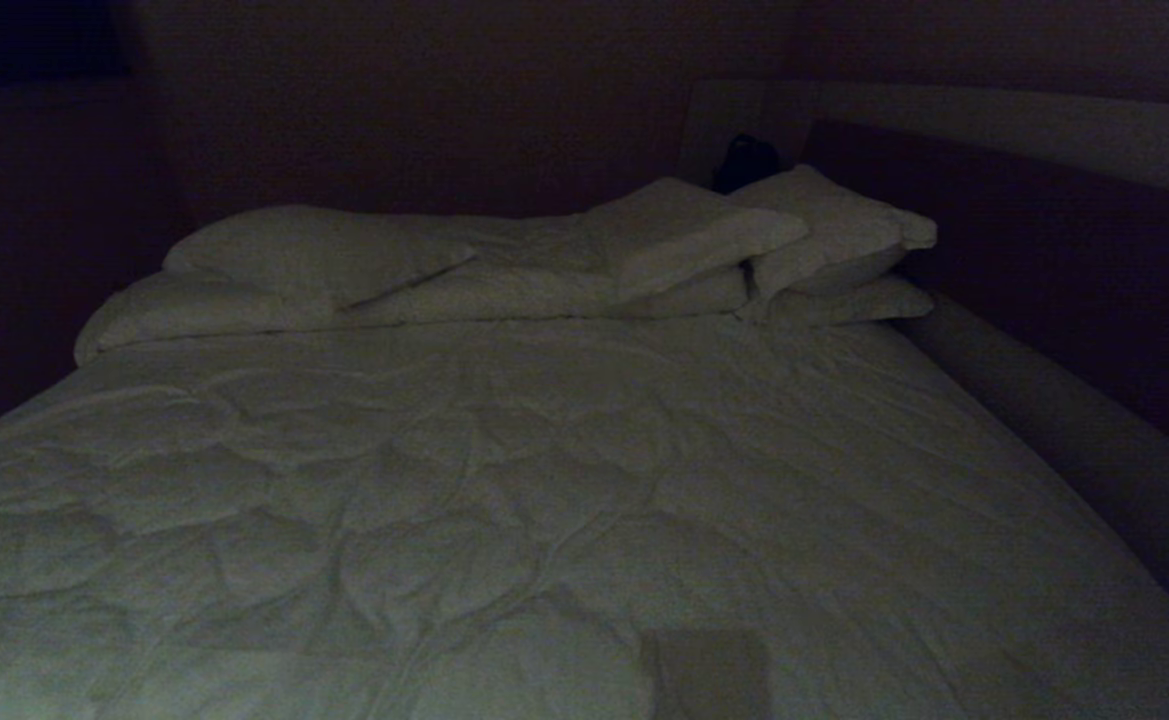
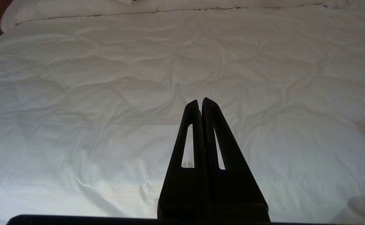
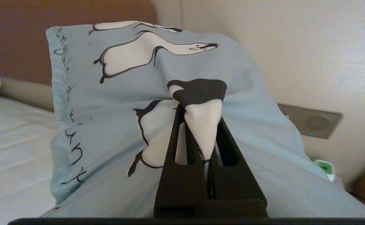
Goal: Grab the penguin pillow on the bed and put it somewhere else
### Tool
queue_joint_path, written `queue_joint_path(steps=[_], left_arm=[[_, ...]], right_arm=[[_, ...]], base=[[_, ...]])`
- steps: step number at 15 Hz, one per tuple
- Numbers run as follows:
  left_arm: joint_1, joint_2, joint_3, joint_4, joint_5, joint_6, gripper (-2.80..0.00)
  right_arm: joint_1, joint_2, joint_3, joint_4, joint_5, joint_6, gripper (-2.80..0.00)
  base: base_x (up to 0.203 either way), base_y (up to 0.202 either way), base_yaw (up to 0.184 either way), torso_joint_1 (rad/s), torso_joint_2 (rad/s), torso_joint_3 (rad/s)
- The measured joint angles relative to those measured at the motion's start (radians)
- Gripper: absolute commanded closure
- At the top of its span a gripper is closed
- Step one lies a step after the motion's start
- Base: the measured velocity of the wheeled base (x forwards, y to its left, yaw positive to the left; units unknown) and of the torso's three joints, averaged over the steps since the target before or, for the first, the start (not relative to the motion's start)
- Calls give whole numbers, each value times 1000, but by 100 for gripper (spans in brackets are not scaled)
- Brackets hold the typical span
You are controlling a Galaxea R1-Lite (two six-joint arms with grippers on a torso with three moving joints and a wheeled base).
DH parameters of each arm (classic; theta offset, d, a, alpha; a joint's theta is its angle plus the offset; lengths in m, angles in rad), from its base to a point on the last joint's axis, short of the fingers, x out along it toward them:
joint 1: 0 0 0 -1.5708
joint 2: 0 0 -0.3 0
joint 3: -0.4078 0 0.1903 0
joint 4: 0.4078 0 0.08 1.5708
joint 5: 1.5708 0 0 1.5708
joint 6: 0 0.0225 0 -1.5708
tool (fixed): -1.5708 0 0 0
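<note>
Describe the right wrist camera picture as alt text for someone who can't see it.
A black claw pinches a fold of a pale blue penguin pillow, which fills most of the view and bunches up where it is gripped. The pillow shows black-and-white penguins and handwritten lettering along one edge. Behind it are the white bed and a beige wall with a grey wall panel.

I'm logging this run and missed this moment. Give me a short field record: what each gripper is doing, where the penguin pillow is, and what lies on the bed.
right gripper: shut on a pinched fold of the penguin pillow, outside the head view
penguin pillow: held up, one edge hanging over the bed
left gripper: shut, holding nothing, poised over the white duvet
bed: wrinkled duvet, plain white pillows piled at the far end
penguin pillow in head view: not visible
</note>
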State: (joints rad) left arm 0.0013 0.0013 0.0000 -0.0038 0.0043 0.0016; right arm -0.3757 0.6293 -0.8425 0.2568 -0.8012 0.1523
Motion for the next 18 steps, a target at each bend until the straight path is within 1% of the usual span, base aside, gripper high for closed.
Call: queue_joint_path(steps=[4,9,15,18], left_arm=[[0,0,0,1,0,0,0],[0,0,0,0,0,0,0],[0,0,0,0,0,0,0],[0,0,0,0,0,0,0]], right_arm=[[0,-5,10,-1,-75,1,0],[0,-5,61,-12,-182,3,0],[0,-17,92,-15,-276,4,0],[0,-15,129,-28,-311,4,0]], base=[[0,0,0,0,0,0],[0,0,0,0,0,0],[0,0,0,0,0,0],[0,0,0,0,0,0]])
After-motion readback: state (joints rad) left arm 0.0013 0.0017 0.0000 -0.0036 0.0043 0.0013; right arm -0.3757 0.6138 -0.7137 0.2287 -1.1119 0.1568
